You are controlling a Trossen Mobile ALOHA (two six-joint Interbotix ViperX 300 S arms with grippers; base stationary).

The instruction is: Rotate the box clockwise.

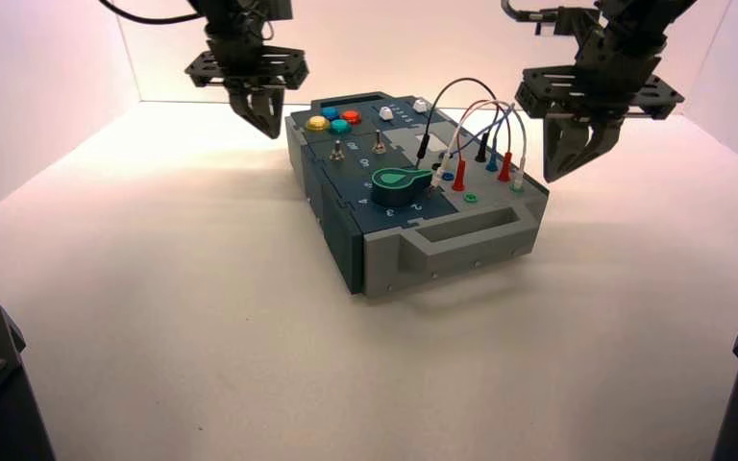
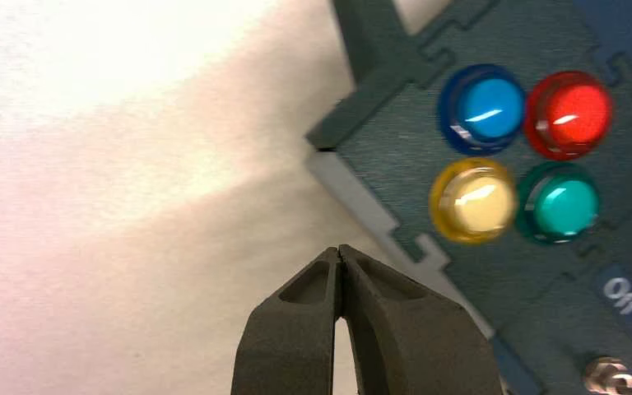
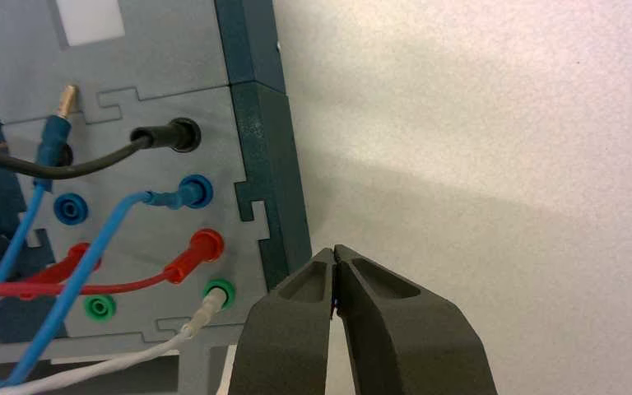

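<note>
One panel box (image 1: 399,213), long, dark teal and grey, lying turned at a slant on the counter (image 1: 202,365), between the two arms; grey end handle (image 1: 471,235) on the end nearer the high camera. Round buttons, four, at the far left corner of its top: blue (image 2: 491,109), red (image 2: 578,114), yellow (image 2: 473,200) and green (image 2: 564,203), set in a cluster. Toggle switches, two, metal (image 1: 337,152) (image 1: 379,144), nearer the camera than the buttons. Dial, one, green on a dark base (image 1: 399,186), near the middle of the top's nearer part. Wires, looping above the right side: black (image 3: 74,170), blue (image 3: 115,222), red (image 3: 123,286), white (image 3: 123,360). Left end effector (image 1: 270,132): fingers pressed together, pinching nothing, just beside the box's left side near the button corner. Right end effector (image 1: 555,173): fingers likewise pressed together, holding nothing, just beside the right side, near the wired sockets (image 3: 71,209).
</note>
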